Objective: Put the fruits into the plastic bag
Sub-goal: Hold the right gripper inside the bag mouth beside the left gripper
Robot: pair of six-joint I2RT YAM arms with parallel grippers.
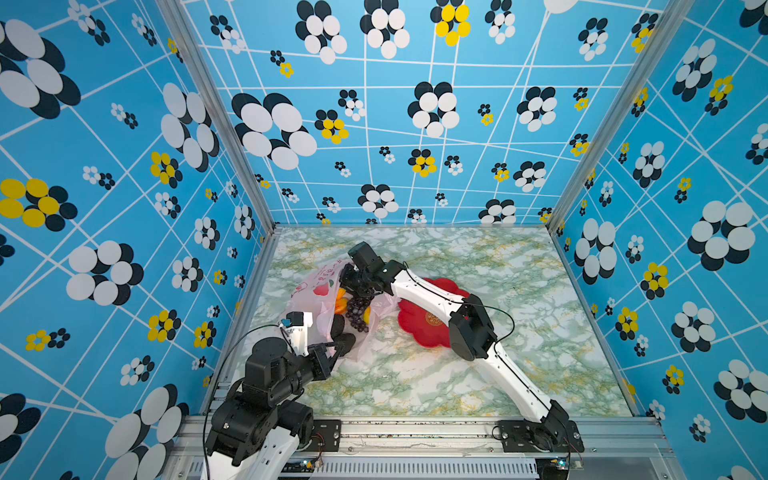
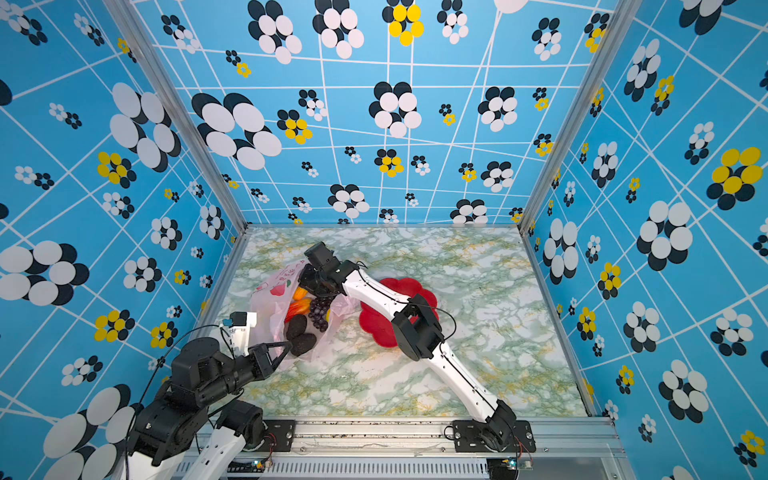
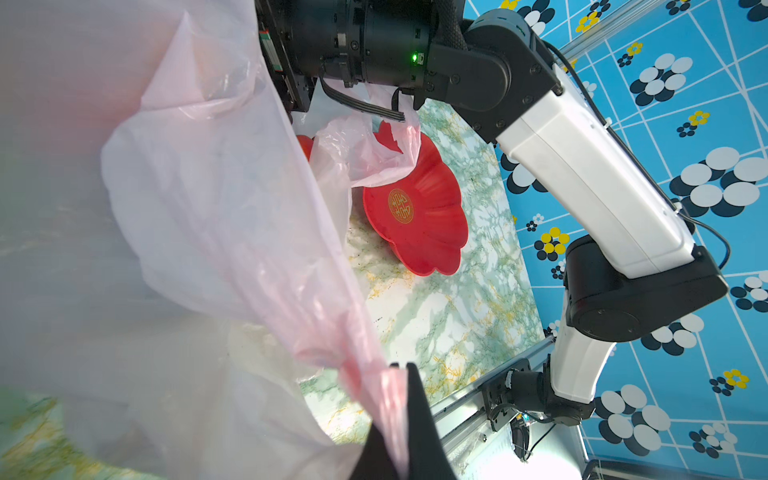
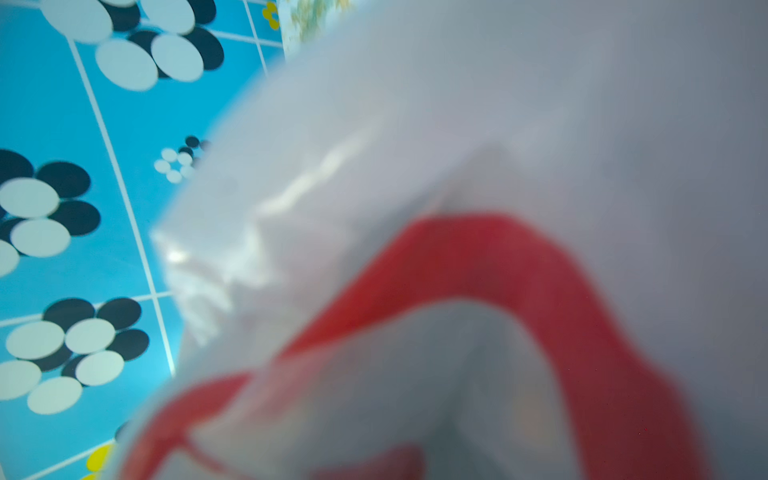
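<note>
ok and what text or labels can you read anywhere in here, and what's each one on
On the plastic bag, red writing: too small to read.
On the red dish, gold round emblem at its middle: a stylised character, not legible.
Nothing else readable.

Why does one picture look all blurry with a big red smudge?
In the right wrist view the plastic bag lies right against the lens, far too close to focus, so its red print smears, and only the blue wall looks fairly clear. In the left wrist view the bag's nearest folds go soft while the red dish stays crisp. Both top views are sharp throughout.
</note>
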